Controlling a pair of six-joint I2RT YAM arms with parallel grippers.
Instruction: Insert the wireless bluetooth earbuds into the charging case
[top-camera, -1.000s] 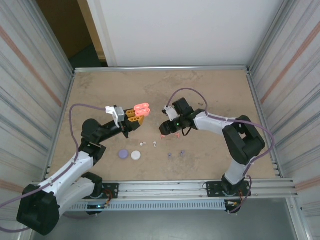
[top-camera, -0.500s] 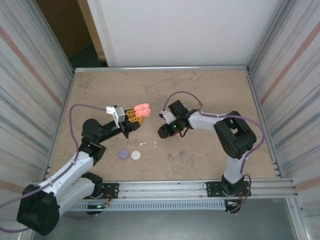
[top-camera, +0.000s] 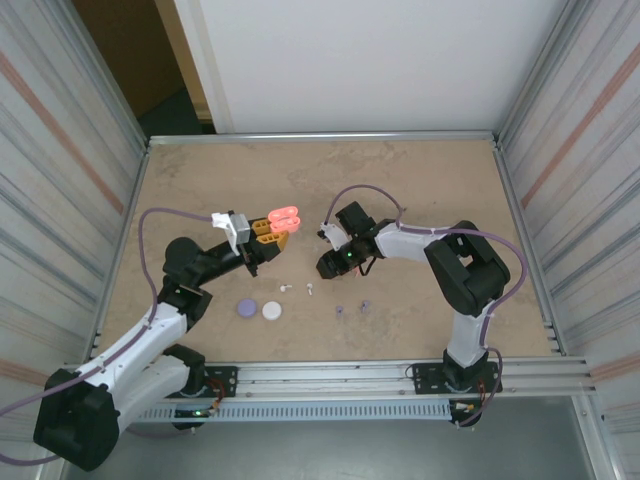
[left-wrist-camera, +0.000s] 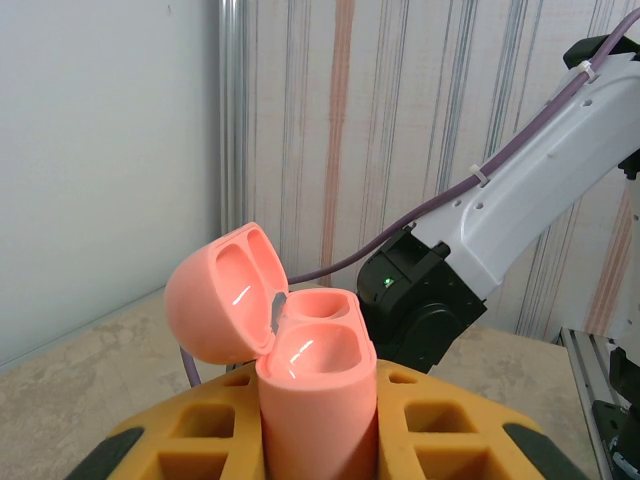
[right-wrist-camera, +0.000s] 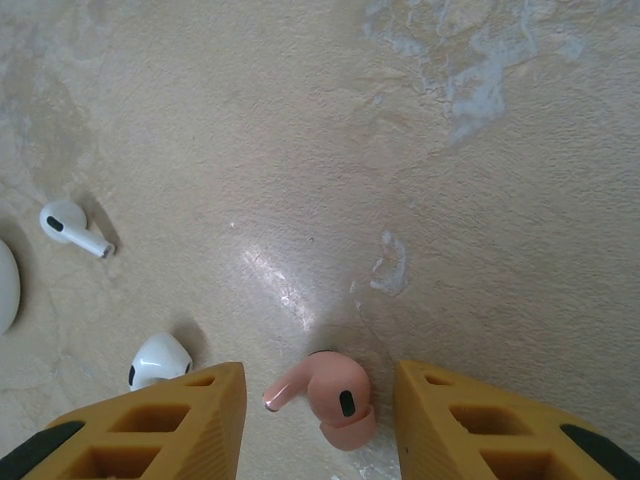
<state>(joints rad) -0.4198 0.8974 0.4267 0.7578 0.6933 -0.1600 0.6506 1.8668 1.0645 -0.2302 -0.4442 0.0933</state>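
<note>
My left gripper (top-camera: 266, 233) (left-wrist-camera: 318, 440) is shut on a pink charging case (top-camera: 285, 217) (left-wrist-camera: 316, 395), held upright above the table with its lid (left-wrist-camera: 214, 303) swung open and both wells empty. My right gripper (top-camera: 331, 264) (right-wrist-camera: 320, 405) is down at the table, jaws open. A pink earbud (right-wrist-camera: 335, 396) lies on the table between its yellow fingers (right-wrist-camera: 160, 425), with a gap on each side. Two white earbuds (right-wrist-camera: 70, 224) (right-wrist-camera: 158, 360) lie just to its left, seen from above as white earbuds (top-camera: 286, 287) (top-camera: 311, 290). Two purple earbuds (top-camera: 340, 310) (top-camera: 364, 303) lie nearer the front.
A round purple case (top-camera: 245, 309) and a round white case (top-camera: 272, 311) sit shut on the table near the front, below the left gripper. Striped walls (top-camera: 120, 230) fence the table on both sides, and a rail (top-camera: 400, 375) runs along the near edge.
My right gripper has slid a little left and down over the pink earbud, and its jaws have narrowed around it. The left arm and the pink case have not moved.
</note>
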